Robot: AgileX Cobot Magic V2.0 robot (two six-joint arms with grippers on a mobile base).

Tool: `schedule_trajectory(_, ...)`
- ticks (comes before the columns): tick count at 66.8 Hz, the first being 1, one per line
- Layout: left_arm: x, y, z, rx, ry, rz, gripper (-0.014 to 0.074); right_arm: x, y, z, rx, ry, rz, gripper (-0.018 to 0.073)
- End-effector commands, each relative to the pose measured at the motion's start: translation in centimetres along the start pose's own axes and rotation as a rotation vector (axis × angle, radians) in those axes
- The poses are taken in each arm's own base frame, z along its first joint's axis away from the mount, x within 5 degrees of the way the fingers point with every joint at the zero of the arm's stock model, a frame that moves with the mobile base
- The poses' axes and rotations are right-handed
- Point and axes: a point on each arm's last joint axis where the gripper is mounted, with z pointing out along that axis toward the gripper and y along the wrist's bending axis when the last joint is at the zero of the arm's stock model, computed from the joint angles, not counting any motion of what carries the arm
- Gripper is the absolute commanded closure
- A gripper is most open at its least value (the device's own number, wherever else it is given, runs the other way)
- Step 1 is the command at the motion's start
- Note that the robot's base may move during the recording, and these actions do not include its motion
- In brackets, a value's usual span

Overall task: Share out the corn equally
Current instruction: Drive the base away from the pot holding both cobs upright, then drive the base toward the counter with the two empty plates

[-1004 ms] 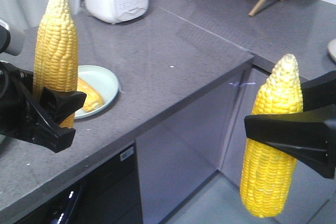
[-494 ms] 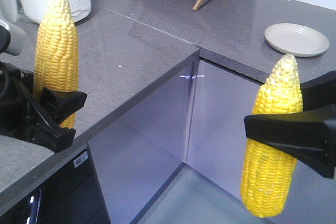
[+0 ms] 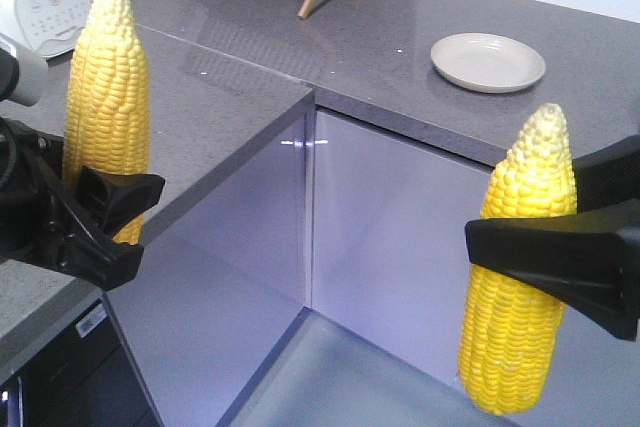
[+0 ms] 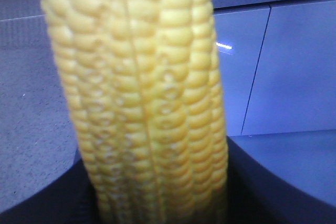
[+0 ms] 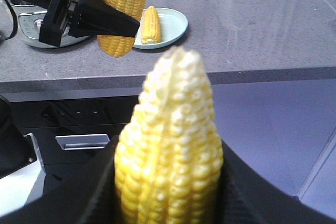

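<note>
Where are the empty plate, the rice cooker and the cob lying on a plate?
Empty plate (image 3: pixel 488 62): front view, its bare centre.
Rice cooker (image 3: pixel 45 2): front view, its control panel.
Lying cob (image 5: pixel 150 24): right wrist view, its middle.

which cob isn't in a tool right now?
The cob lying flat on the pale green plate, right wrist view. The other two stand upright in the left tool and right tool.

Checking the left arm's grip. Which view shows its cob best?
Front view: most of the cob shows, upright in the left gripper. Left wrist gives only a blurry close-up; right wrist shows just its lower part.
</note>
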Motion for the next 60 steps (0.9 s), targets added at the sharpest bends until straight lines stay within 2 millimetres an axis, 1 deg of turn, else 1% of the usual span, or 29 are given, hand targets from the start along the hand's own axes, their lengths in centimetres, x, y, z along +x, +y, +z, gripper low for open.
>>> schedule_trajectory(1,-1.37,0.01,-0.96,0.011,-0.107,0.003,0.0339,-1.12,0.31,-0.48,0.004,-0.077,-0.005,0.0397)
schedule_trajectory(60,-1.37,0.01,-0.96,0.011,-0.107,0.003,0.0339,-1.12,0.31,-0.48,0.004,-0.077,-0.005,0.0397)
